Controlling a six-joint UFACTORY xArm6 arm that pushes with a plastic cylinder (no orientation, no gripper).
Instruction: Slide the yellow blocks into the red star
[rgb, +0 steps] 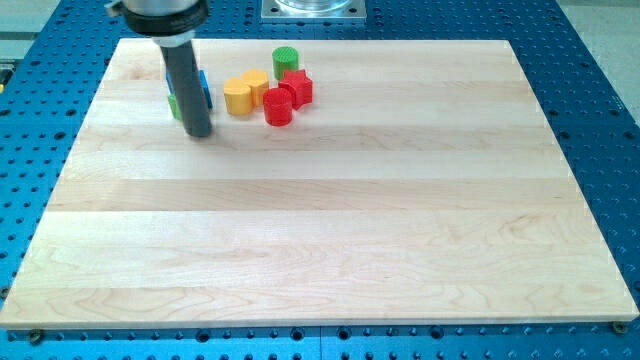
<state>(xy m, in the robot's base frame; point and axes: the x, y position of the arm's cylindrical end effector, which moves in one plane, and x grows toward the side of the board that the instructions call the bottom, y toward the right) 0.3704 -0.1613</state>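
Camera view showed my tip (198, 133) resting on the wooden board (330, 240), just left of the two yellow blocks (245, 92); it had no jaws, being only a rod. Those blocks were close to the red star (298, 87) and a red cylinder (278, 106). A green cylinder (285, 60) stood behind. Blue and green blocks (204, 92) were partly hidden by the rod.

One high, oblique view spans the wooden board (330, 220).
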